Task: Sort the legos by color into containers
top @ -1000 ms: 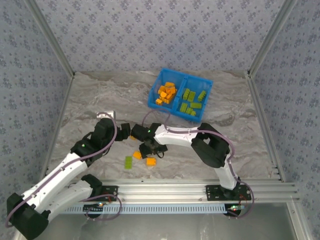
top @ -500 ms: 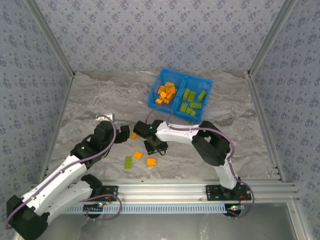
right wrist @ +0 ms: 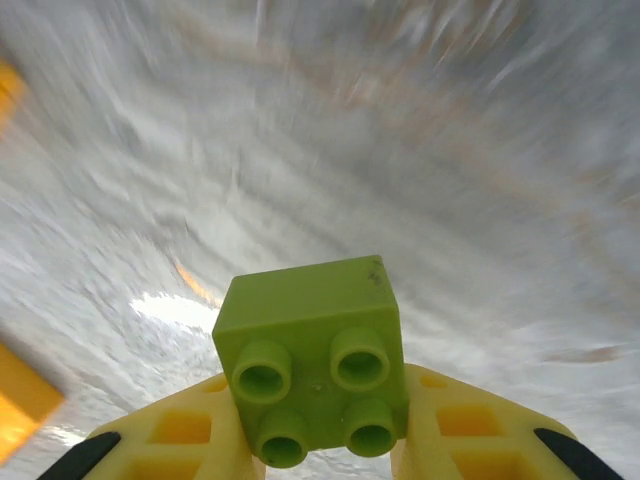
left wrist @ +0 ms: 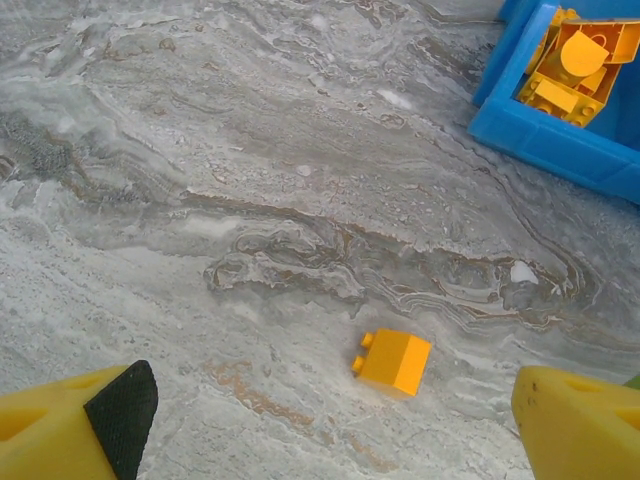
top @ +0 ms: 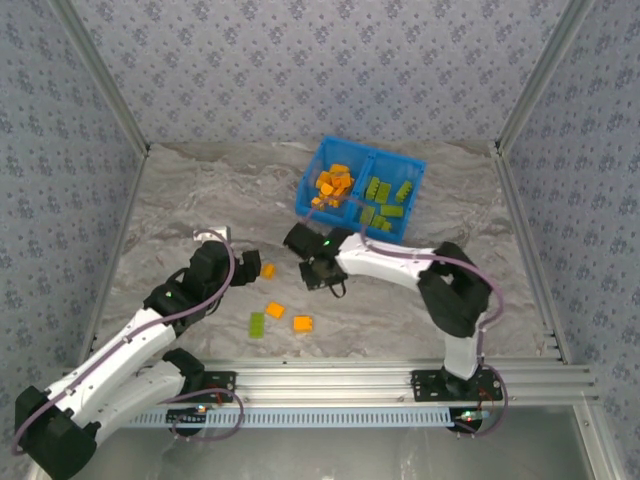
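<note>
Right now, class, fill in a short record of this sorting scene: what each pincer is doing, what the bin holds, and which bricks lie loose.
Left pincer: open, hovering over a loose orange brick
Right pincer: shut on a green brick
Blue bin: orange pile in the left compartment, green pile in the right
Loose outside the bin: three orange bricks in all, and one green piece

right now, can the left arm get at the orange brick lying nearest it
Probably yes. The orange brick lies alone on bare table just ahead of the left arm's open fingers, nothing between them, and the right arm, holding a green brick, is off toward the blue bin.
</note>
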`<action>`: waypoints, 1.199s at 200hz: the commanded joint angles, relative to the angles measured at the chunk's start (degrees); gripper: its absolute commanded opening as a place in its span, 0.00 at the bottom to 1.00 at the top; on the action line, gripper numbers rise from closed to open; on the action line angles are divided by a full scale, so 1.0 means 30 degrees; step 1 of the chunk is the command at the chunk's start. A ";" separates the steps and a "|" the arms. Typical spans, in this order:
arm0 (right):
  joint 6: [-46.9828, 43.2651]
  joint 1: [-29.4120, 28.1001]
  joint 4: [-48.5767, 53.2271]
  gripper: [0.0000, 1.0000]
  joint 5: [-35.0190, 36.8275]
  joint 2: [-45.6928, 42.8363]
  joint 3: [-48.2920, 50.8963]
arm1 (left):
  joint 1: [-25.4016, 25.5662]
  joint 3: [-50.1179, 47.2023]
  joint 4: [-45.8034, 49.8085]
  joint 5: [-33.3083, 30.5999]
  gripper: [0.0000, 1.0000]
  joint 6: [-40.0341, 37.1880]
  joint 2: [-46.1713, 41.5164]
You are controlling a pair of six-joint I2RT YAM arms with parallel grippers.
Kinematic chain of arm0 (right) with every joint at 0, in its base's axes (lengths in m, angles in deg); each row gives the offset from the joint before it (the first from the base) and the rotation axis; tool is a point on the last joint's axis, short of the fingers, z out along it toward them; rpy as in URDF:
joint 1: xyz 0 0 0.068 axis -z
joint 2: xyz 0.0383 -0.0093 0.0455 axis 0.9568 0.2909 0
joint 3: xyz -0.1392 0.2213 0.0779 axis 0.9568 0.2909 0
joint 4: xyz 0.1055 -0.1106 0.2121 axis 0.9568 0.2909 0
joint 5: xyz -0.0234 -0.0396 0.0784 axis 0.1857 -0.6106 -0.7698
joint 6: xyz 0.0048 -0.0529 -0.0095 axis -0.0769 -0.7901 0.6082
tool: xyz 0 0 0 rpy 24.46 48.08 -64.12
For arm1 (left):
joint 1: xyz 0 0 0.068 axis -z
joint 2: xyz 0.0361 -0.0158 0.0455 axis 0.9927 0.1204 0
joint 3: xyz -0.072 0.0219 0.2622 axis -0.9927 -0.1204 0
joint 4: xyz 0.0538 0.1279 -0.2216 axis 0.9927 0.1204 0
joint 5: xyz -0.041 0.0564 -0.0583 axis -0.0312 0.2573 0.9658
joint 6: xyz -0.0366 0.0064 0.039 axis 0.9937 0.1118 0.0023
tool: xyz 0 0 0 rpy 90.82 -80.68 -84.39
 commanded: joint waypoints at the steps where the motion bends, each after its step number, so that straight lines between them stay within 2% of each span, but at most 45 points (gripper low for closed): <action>1: -0.1520 0.1516 -0.0779 0.30 0.1979 -0.2381 -0.0233 | -0.0132 0.0183 -0.0470 0.0171 0.94 0.0159 -0.0016; 34: -0.3079 0.5670 -0.0839 0.30 0.3730 -0.3209 -0.1077 | -0.0110 0.0478 0.0021 0.0518 0.94 0.0144 -0.0450; 59: -0.3877 0.9059 -0.1168 0.32 0.2384 -0.1687 -0.2630 | -0.0114 0.0257 -0.0169 0.1151 0.99 -0.0267 -0.1131; 103: -0.4636 1.1411 -0.0428 0.34 0.1815 0.2866 -0.7035 | -0.0115 -0.0044 0.0111 0.1565 0.99 -0.0239 -0.1748; 136: -0.4579 1.1689 0.0793 0.49 0.1512 0.4079 -0.9831 | -0.0119 0.0007 0.1396 0.0751 0.99 0.0694 -0.1624; 173: -0.4491 1.1439 0.1305 0.66 0.1381 0.2363 -1.0146 | -0.0442 0.0259 0.1940 0.1066 0.99 0.1008 0.0372; 202: -0.5316 1.0006 -0.0512 0.73 0.1464 -0.1734 -0.6043 | -0.1484 0.1440 0.1892 0.2600 0.98 0.0911 0.3988; 240: -0.6485 0.7289 -0.4135 0.91 0.1331 -0.8374 0.0934 | -0.2936 0.3322 0.0086 0.5516 0.97 -0.0887 0.9008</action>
